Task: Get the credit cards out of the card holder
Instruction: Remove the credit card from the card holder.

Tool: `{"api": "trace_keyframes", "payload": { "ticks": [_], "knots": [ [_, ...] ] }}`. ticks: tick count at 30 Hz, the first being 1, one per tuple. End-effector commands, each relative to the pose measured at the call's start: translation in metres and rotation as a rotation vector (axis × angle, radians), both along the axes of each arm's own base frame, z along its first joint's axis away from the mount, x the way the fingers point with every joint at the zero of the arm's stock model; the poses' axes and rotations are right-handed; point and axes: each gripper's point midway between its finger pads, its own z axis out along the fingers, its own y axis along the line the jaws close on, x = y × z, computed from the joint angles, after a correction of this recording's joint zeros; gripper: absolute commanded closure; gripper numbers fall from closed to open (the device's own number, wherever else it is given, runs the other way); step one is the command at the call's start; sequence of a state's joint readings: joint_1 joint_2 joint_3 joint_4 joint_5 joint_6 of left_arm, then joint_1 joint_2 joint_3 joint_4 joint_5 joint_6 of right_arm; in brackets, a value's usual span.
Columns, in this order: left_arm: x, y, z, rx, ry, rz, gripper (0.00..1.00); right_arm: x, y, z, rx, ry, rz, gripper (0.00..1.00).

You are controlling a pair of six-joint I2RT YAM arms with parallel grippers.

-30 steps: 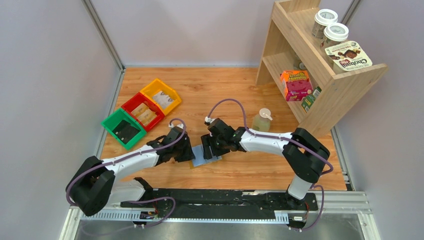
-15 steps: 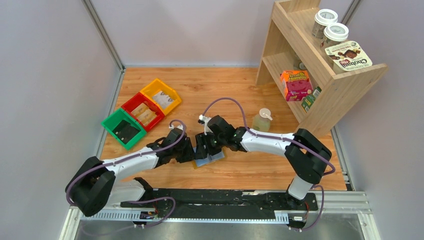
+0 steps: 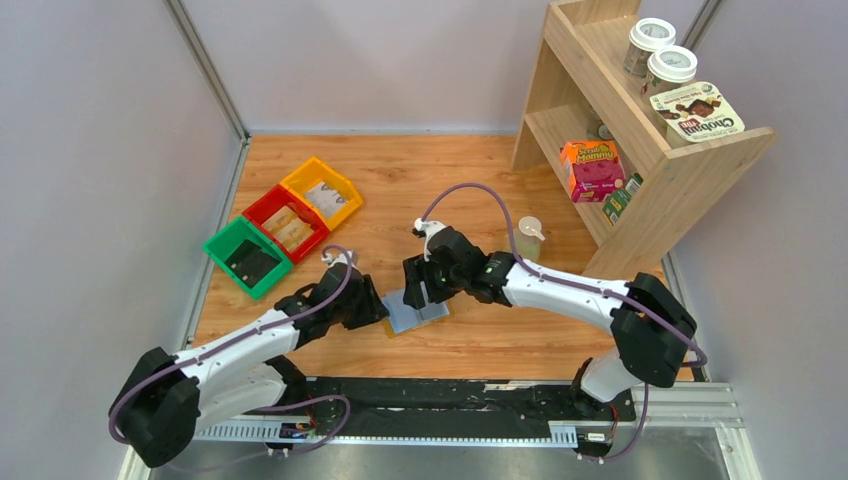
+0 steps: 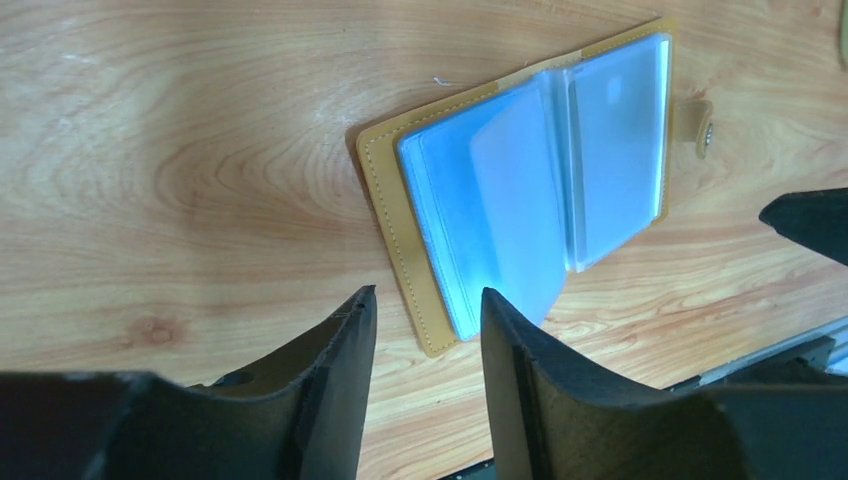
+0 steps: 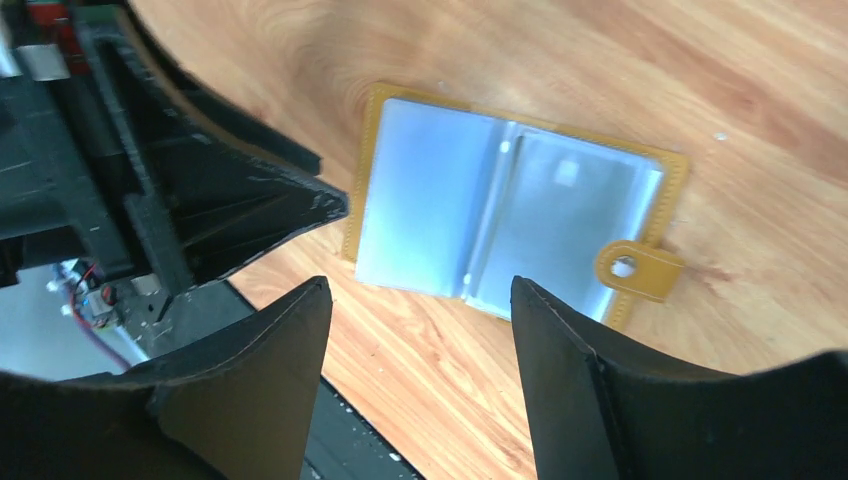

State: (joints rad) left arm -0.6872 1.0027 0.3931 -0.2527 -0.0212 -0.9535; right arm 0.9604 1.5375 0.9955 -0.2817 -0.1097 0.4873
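Note:
The mustard-yellow card holder [image 3: 415, 314] lies open and flat on the wooden table, its snap tab [image 5: 640, 270] at one side. Pale blue-grey credit cards [image 4: 505, 195] sit in its clear sleeves, also seen as credit cards [image 5: 430, 205] in the right wrist view. My left gripper [image 4: 425, 300] is open just off the holder's near-left corner, with that corner showing between its fingers. My right gripper [image 5: 418, 290] is open above the holder's edge and holds nothing. From above, the left gripper [image 3: 372, 306] sits left of the holder and the right gripper [image 3: 421, 292] over its far side.
Green [image 3: 247, 258], red [image 3: 286, 223] and yellow [image 3: 322, 190] bins stand at the back left. A soap bottle [image 3: 527, 238] stands behind the right arm, beside a wooden shelf [image 3: 640, 130] with boxes and cups. The black mounting rail [image 3: 440, 395] runs along the near edge.
Both grippers were crowded over the card holder; the left one has hardly moved and the right one has lifted off. Both sets of jaws stand wider. The holder now lies uncovered.

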Motion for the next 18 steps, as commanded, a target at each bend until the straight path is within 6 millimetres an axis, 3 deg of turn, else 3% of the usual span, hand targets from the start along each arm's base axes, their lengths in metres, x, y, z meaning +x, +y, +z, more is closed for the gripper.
{"api": "trace_keyframes", "payload": {
  "ticks": [1, 3, 5, 18],
  "knots": [
    [0.006, 0.002, 0.021, -0.005, -0.048, 0.022, 0.45, 0.010, -0.022, -0.016, -0.114, -0.034, -0.062, 0.32],
    [0.008, -0.002, 0.029, -0.024, -0.060, 0.015, 0.36, 0.010, -0.025, -0.028, -0.138, -0.011, -0.074, 0.34],
    [0.010, -0.005, 0.034, -0.032, -0.068, 0.005, 0.32, 0.010, -0.025, -0.036, -0.157, 0.007, -0.077, 0.36],
    [0.010, -0.021, 0.000, 0.011, 0.048, -0.065, 0.44, 0.013, -0.034, -0.069, -0.258, 0.057, -0.109, 0.32]
  ]
}}
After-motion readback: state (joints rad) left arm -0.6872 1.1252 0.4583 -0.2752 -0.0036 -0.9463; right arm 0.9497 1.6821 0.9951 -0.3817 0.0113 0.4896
